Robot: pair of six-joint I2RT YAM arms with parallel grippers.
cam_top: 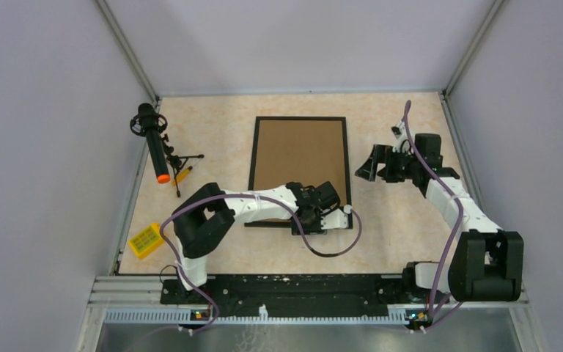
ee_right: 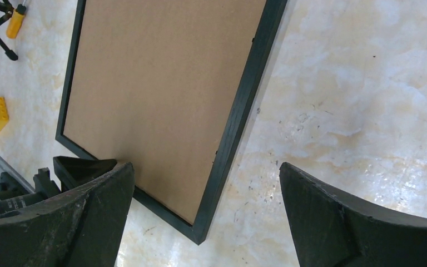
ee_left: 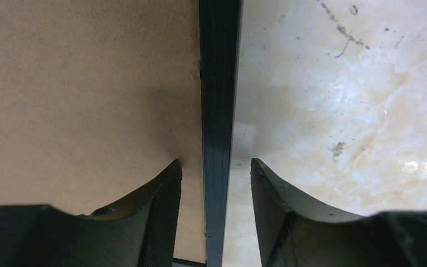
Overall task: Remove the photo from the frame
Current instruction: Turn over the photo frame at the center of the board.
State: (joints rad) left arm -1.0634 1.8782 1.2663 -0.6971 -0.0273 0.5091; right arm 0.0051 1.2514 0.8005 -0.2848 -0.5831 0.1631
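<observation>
Straddling the near border of the black-edged, brown-backed rectangular picture frame point(cam_top: 299, 158), back-up on the marbled surface point(cam_top: 220, 132), the left fingers point(ee_left: 161, 206) stand half-open, gripping nothing; right fingers point(ee_right: 89, 211) gape wide. Photo unseen, presumably inside: removal not yet begun.

far left: black microphone point(cam_top: 154, 143), orange tip, on small tripod point(cam_top: 185, 163) | beside tripod: yellow-handled tool point(cam_top: 183, 174) | near left: yellow studded block point(cam_top: 145, 240) | underneath: beige marbled table point(cam_top: 403, 220)
</observation>
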